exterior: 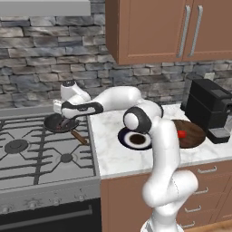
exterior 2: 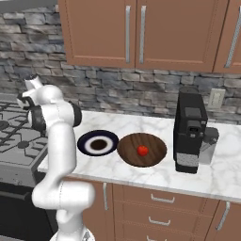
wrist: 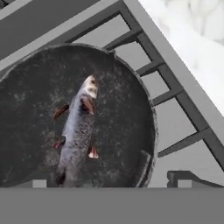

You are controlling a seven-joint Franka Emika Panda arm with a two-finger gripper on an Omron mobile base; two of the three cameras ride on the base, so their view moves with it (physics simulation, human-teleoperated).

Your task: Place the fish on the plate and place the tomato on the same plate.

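Observation:
The fish [wrist: 78,131], grey-brown with reddish fins, lies in a black frying pan [wrist: 124,105] on the stove. My gripper [wrist: 111,183] hangs just above the pan, open, its fingertips [wrist: 178,178] spread wide and holding nothing. From the left base view the gripper [exterior: 66,121] reaches down over the pan [exterior: 53,123]. On the marble counter rests the dark-rimmed plate [exterior: 136,138] [exterior 2: 98,142], with nothing on it. The red tomato [exterior: 181,134] [exterior 2: 142,150] sits on a brown round board [exterior: 192,136] [exterior 2: 153,153] to the right of the plate.
The pan's wooden handle [exterior: 79,137] points toward the counter edge. Stove grates [exterior: 27,145] cover the cooktop. A black coffee machine [exterior: 208,108] [exterior 2: 190,132] stands at the counter's right. Wooden cabinets [exterior: 167,29] hang above the counter.

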